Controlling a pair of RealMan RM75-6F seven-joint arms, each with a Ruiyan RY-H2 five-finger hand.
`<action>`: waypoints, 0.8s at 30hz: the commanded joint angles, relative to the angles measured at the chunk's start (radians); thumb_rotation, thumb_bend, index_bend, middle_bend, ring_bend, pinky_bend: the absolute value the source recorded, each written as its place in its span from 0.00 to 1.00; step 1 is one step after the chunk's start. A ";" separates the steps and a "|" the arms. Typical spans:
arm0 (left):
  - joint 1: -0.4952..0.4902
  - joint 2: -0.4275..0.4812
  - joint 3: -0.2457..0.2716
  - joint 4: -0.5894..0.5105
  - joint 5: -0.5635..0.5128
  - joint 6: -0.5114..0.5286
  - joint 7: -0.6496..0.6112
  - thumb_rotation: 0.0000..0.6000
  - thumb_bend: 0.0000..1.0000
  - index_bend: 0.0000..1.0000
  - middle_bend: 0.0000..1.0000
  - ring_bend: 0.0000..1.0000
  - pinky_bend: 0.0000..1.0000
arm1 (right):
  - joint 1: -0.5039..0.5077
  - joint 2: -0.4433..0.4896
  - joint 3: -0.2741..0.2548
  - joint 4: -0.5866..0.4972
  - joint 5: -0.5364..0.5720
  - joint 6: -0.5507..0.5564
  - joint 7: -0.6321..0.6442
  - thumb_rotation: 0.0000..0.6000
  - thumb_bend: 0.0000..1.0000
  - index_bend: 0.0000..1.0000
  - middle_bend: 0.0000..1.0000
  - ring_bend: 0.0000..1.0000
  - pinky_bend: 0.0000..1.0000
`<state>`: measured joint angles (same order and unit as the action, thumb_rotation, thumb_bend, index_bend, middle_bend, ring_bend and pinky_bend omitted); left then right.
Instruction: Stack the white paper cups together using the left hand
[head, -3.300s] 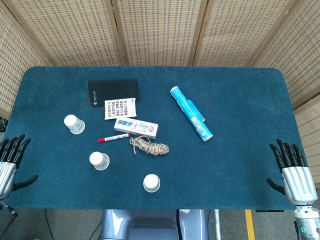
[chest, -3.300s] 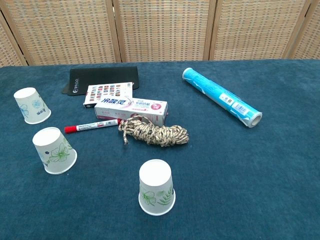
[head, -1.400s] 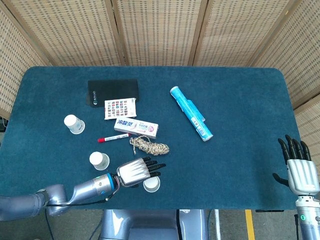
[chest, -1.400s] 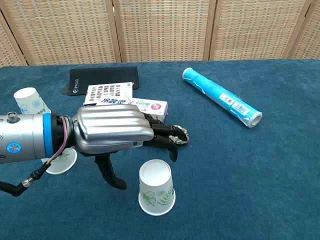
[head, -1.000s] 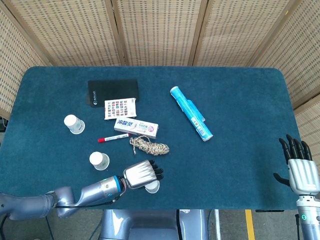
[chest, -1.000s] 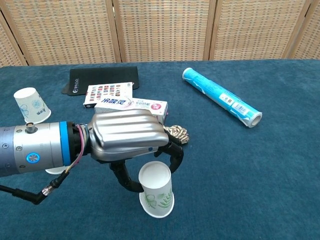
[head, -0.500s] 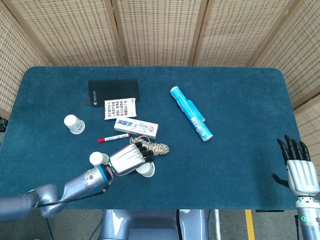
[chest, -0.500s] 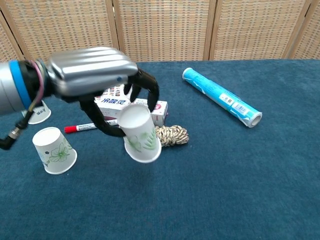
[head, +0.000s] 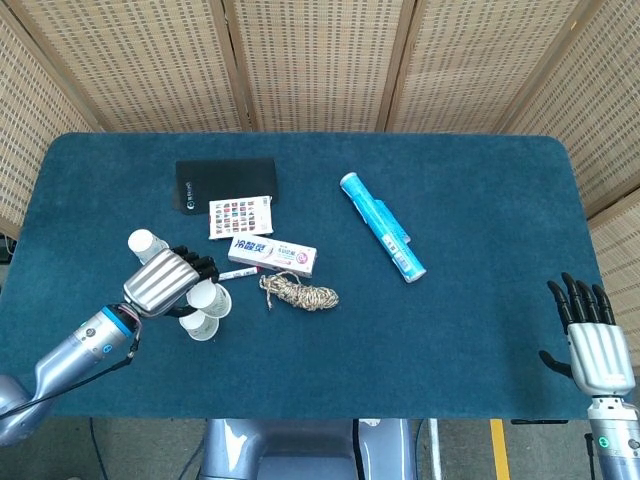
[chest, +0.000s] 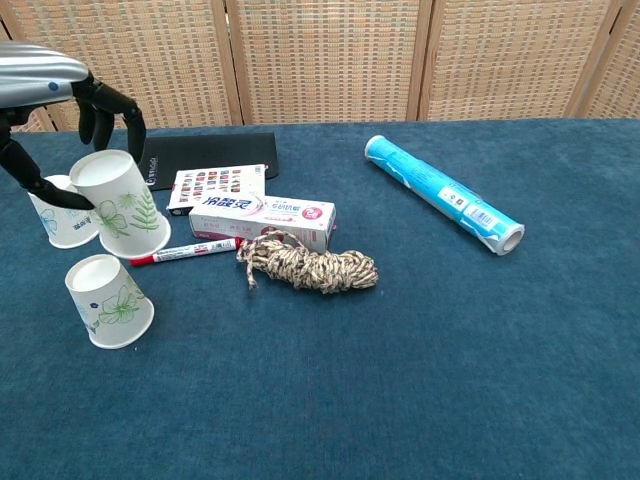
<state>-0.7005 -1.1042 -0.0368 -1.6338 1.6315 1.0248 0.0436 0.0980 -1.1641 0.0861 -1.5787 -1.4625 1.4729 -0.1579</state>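
Transport is the step in hand: the left hand (head: 163, 281) grips an upturned paper cup with a green leaf print (chest: 122, 205), fingers curled over its closed base, and carries it clear of the desk (head: 480, 320) on the robot's left side. In the chest view this held cup hangs above and a little behind the nearer standing cup (chest: 108, 301), which sits mouth-down on the blue cloth, and just in front of the farther standing cup (chest: 58, 218), partly hidden behind it. From the head view the held cup appears almost over the nearer cup, though the exact alignment cannot be told.

The right hand (head: 590, 338) is held above the desk's near right corner with fingers extended and apart, holding nothing.

Judged from this, no cup is nested yet. The next move calls for bringing the held cup's open mouth squarely over the base of one standing cup, keeping it level, then lowering until it slides down over it. A tilted approach could knock the light target cup over. The red marker (chest: 187, 251), the toothpaste box (chest: 263, 216) and the rope bundle (chest: 309, 264) lie just beside the path and should be avoided.
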 joint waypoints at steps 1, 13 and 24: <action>0.007 -0.016 0.017 0.028 0.016 0.010 -0.049 1.00 0.27 0.57 0.40 0.46 0.44 | -0.001 0.002 0.000 -0.003 0.002 -0.001 0.001 1.00 0.00 0.01 0.00 0.00 0.00; 0.008 0.016 0.041 0.037 0.007 -0.023 -0.100 1.00 0.27 0.57 0.40 0.46 0.44 | -0.004 0.012 0.002 -0.010 0.003 0.005 0.014 1.00 0.00 0.01 0.00 0.00 0.00; 0.009 0.006 0.056 0.053 0.024 -0.025 -0.117 1.00 0.26 0.57 0.40 0.46 0.44 | -0.006 0.014 0.003 -0.013 0.004 0.006 0.015 1.00 0.00 0.01 0.00 0.00 0.00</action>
<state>-0.6916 -1.0974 0.0189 -1.5813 1.6549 0.9991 -0.0731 0.0924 -1.1501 0.0891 -1.5915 -1.4582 1.4786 -0.1430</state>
